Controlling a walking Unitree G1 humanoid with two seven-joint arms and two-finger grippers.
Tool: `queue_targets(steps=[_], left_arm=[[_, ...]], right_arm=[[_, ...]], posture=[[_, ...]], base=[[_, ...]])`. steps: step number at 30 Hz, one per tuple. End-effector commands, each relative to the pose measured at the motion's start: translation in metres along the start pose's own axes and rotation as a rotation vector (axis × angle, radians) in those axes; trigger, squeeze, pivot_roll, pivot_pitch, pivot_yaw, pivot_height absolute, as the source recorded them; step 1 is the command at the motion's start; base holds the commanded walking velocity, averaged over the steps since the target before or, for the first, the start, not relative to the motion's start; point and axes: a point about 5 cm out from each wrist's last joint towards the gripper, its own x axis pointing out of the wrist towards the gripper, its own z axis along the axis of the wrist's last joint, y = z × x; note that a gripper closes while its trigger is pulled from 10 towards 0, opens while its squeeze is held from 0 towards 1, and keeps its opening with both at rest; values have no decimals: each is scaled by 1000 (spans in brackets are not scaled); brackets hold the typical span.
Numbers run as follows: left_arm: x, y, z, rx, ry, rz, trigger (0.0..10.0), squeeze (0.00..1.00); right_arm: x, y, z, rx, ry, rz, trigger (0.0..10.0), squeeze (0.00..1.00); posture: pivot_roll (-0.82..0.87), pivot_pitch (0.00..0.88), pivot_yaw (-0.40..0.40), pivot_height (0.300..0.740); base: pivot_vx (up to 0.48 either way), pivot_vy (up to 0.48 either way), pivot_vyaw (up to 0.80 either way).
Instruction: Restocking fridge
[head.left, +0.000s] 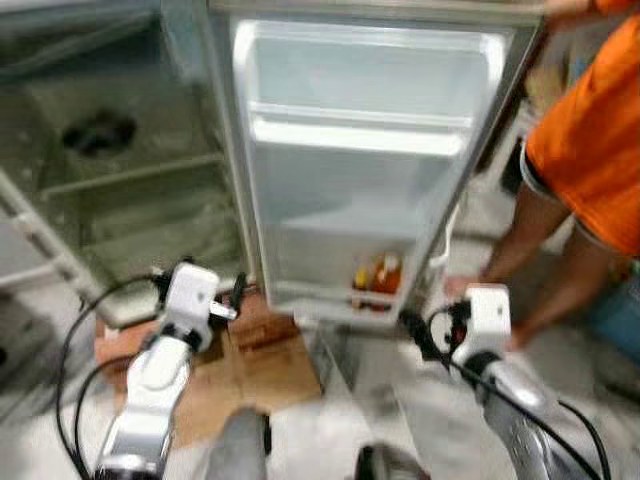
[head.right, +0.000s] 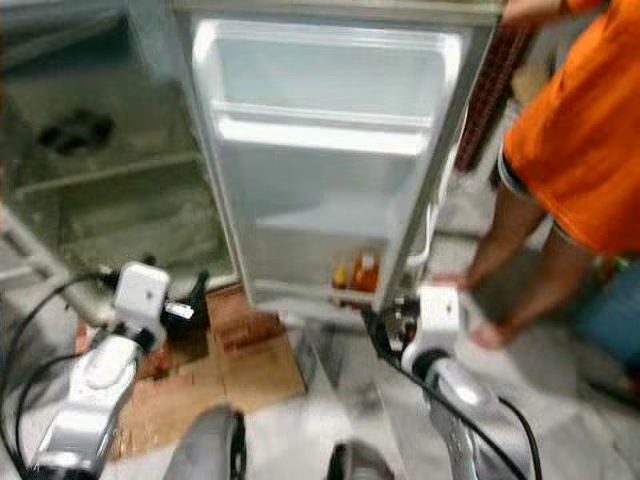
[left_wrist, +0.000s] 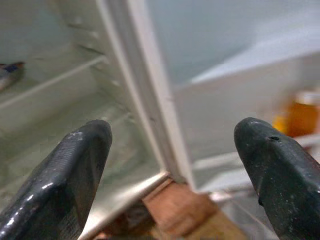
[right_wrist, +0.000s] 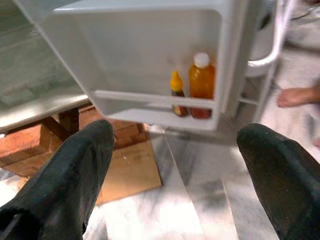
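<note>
Both grippers, left (left_wrist: 172, 175) and right (right_wrist: 175, 170), are hovering wide open and empty before the fridge door (head.left: 360, 190); two bottles (right_wrist: 195, 85) are standing in its bottom rack at one o'clock.

Fridge door (head.left: 360, 170) swung open ahead, two bottles (right_wrist: 195, 85) in its bottom rack, person (head.left: 590, 150) standing right, cardboard (head.left: 250, 370) on floor beneath.
</note>
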Motion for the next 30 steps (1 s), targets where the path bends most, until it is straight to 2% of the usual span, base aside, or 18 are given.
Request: queue_targets(steps=[1,4,7,12,19,30], left_arm=[[1,5,2,10,-9,11,10000,0],[3,7,5,1,-28,21,10000,0],[4,8,7,-1,-36,27,10000,0],[7,8,9,-2,-47,27,10000,0],[9,9,10,-16,-52,36,10000,0],[10,8,10,-24,-51,28,10000,0]], right_arm=[[1,1,7,-5,-33,6,10000,0],[3,1,17,-10,-94,5,10000,0],[4,1,20,-14,-111,-1,10000,0],[8,2,26,-12,-158,-6,10000,0],[12,9,29,-2,-190,12,10000,0],[14,6,33,-1,-223,-19,10000,0]], posture=[[79,0,-52,698],[81,0,-53,698],[81,0,-54,698],[81,0,-54,738],[79,0,-49,740],[77,0,-47,740]], base=[[-255,0,0],[0,0,0],[0,0,0],[0,0,0],[0,0,0],[0,0,0]])
